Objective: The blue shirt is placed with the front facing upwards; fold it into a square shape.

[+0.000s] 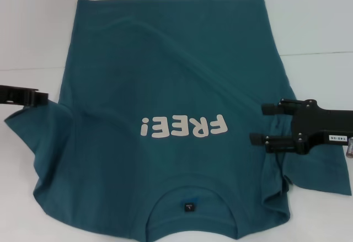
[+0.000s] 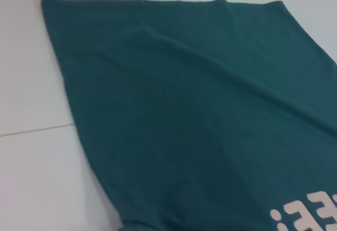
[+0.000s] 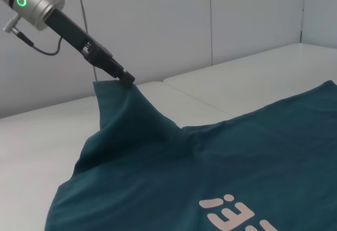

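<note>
Shirt position: the blue shirt [image 1: 165, 87] lies front up on the white desk [image 1: 33, 27], collar nearest the robot, hem at the far side, the white "FREE!" lettering [image 1: 183, 126] reading upside down from the head view.
Left arm: the left gripper [image 3: 126, 78] sits at the tip of the left sleeve [image 3: 118, 110], jaws clenched on the cloth, which rises in a peak off the desk.
Right arm: the right gripper [image 1: 265, 125] lies over the shirt's right side by the right sleeve, jaws spread apart, one above the other; I cannot tell whether cloth lies between them.
Progress: early. No fold is made; the body is flat with light wrinkles, and only the left sleeve is lifted.
Left to do: by my judgement, both sleeves must go inward, then the length folded to make a square.
Hidden: the collar edge is cut off at the head view's bottom; the left wrist view shows only cloth and desk, not its own jaws.
</note>
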